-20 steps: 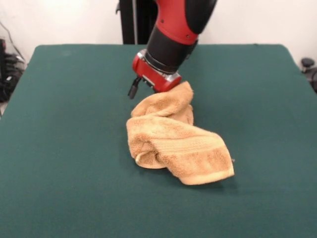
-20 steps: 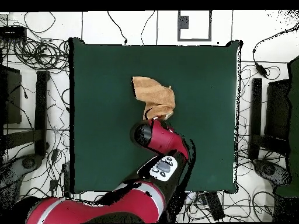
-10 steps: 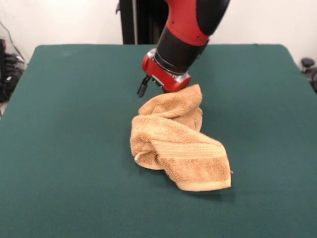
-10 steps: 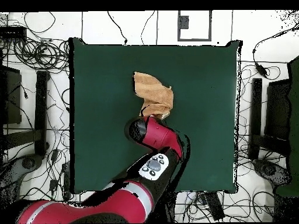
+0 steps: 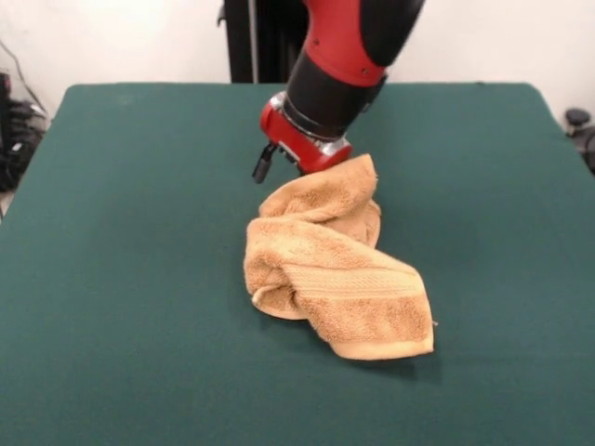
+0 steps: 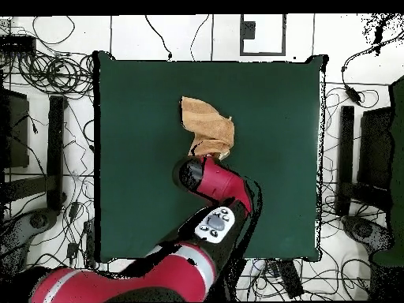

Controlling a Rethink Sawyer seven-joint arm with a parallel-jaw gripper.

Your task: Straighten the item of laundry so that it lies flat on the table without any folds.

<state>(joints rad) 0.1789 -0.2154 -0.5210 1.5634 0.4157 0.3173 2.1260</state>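
One towel (image 5: 333,271) lies crumpled near the middle of the green desk (image 5: 121,279), and one red and black arm (image 5: 349,56) reaches down to it.

The front view shows the towel's shape in relief: it is bunched and twisted, with thick folds rolled over one another. Its near end spreads into a flatter flap with a woven band across it, and a hemmed edge runs along the front. Its far end rises in a narrow bunch up to the hand (image 5: 307,160), where the cloth meets the red wrist. One dark finger (image 5: 261,167) sticks out on the side of the hand away from the towel, clear of the cloth. The other side of the hand is hidden behind the bunched cloth, but the hand is wide open and not gripping the towel.

The overhead view shows none of that relief. There the towel (image 6: 207,129) reads as one small tan patch, irregular in outline, a little beyond the desk's (image 6: 126,158) centre as seen from the robot's base. The arm (image 6: 211,183) covers the towel's end nearest the base, and the hand itself is hidden under the wrist. This view also shows what lies around the desk: many black cables (image 6: 51,75) on the pale floor on both sides.
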